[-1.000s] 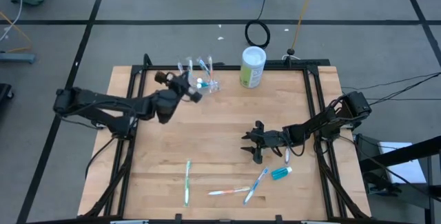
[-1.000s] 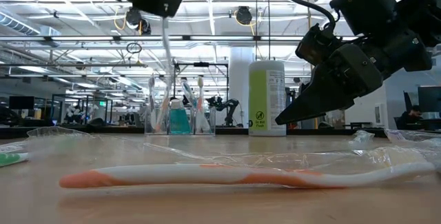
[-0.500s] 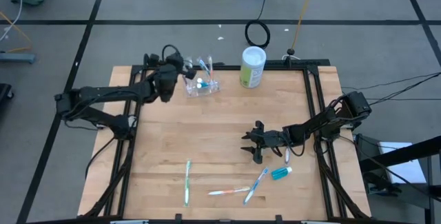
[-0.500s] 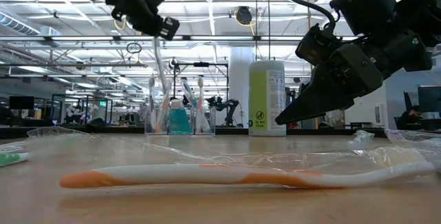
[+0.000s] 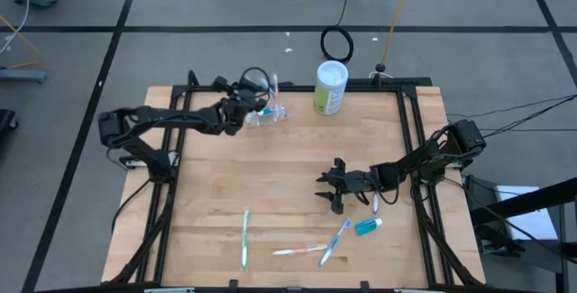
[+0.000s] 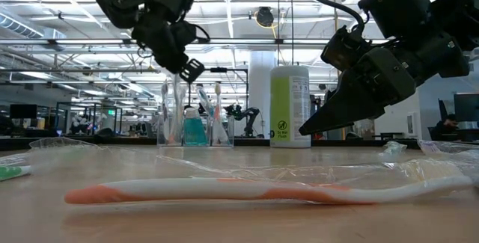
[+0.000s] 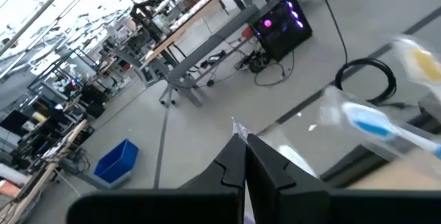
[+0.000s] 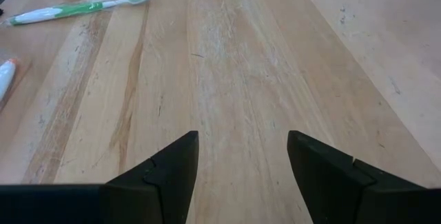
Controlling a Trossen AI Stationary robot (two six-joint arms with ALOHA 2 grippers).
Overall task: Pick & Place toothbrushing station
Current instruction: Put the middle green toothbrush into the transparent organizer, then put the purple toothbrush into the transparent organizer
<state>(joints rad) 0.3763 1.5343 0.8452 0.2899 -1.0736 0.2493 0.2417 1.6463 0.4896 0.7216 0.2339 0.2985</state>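
1. The left gripper is up at the far edge of the table, right over the clear holder. In the low view it hangs just above the holder's rim.
2. Its fingers are pressed tight together. In the low view a slim pale toothbrush hangs down from them into the holder, so it looks pinched at its top end.
3. The holder stands near the far left of the table, just beside the tall white-and-green canister. Inside it I can see several upright brushes and a short blue tube.
4. The right gripper sits low over the middle-right of the table, well apart from the holder. Its fingers are spread wide with only bare wood between them; it has hold of nothing.
5. Loose pieces lie toward the near side: a green toothbrush lying on its own, a pale orange one and a blue one crossing near each other.
6. A blue toothpaste tube lies just beside the right gripper, with another small tube close by.
7. From table height, the orange brush is wrapped in clear plastic and lies flat in the foreground.
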